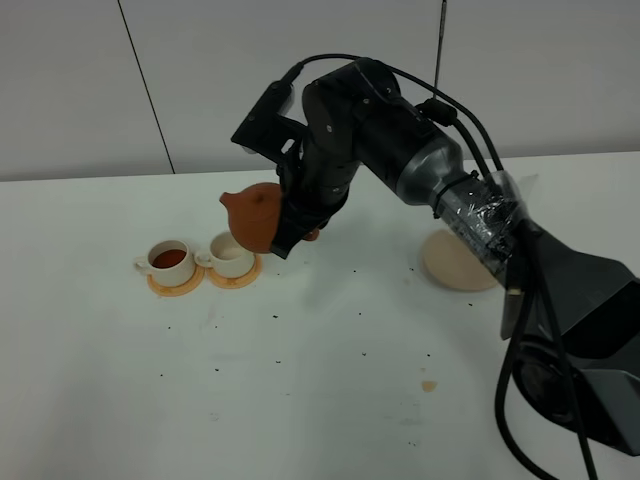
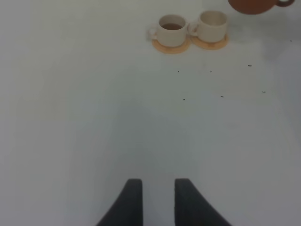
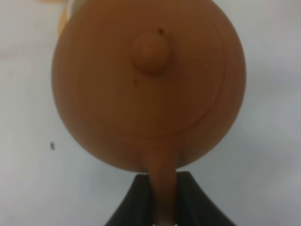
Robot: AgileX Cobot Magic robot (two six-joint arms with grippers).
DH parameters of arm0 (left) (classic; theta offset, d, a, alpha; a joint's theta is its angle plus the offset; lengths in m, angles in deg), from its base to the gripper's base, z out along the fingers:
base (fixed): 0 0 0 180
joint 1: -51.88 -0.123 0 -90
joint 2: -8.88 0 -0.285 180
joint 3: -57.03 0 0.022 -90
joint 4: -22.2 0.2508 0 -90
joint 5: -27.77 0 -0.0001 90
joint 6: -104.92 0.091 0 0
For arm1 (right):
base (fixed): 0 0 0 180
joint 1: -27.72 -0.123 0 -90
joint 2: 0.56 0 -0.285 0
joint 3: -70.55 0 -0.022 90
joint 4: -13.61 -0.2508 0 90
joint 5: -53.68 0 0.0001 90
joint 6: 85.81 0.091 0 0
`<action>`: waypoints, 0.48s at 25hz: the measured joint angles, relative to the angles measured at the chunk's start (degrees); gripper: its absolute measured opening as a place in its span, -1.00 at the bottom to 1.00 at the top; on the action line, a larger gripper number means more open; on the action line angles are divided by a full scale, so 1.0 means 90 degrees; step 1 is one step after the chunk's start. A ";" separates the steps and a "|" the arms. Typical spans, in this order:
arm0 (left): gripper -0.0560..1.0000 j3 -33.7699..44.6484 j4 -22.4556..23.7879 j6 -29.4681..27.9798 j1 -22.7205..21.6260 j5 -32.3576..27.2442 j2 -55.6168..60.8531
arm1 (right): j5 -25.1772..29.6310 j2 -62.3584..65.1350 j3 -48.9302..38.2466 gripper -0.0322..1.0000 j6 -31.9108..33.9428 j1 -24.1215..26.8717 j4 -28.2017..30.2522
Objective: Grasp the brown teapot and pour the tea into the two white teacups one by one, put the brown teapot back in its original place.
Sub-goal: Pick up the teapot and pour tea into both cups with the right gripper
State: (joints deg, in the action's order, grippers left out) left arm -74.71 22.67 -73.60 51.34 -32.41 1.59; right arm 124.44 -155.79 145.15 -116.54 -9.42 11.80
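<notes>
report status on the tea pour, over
Right end effector shut on handle of round reddish-brown clay teapot; left end effector slightly open, empty. Teapot raised beside empty white teacup; other white teacup holds tea. Nothing in the way.

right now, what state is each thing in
round reddish-brown clay teapot, lifted above the right cup, lid on
right claw, shut on the teapot's handle
left cream-white cup, holds reddish tea
right cream-white cup, looks empty
round beige saucer, bare
left claw, slightly open, empty
</notes>
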 joint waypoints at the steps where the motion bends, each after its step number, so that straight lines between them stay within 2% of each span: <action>1: -0.44 0.0000 0.0000 0.0000 0.0000 0.0000 0.0000 | 0.0000 0.0079 -0.0149 -0.75 0.0000 0.0028 -0.0021; 7: -0.44 0.0000 0.0000 0.0000 0.0000 0.0000 0.0000 | 0.0004 0.0551 -0.0813 -0.75 0.0000 0.0092 0.0120; 12: -0.44 0.0000 0.0000 0.0000 0.0000 0.0000 0.0000 | -0.0010 0.0608 -0.1025 -0.75 -0.0032 0.0110 -0.0175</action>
State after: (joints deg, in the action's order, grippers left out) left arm -74.71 22.67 -73.60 51.34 -32.41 1.59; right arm 124.36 -150.31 135.93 -116.83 -8.43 10.23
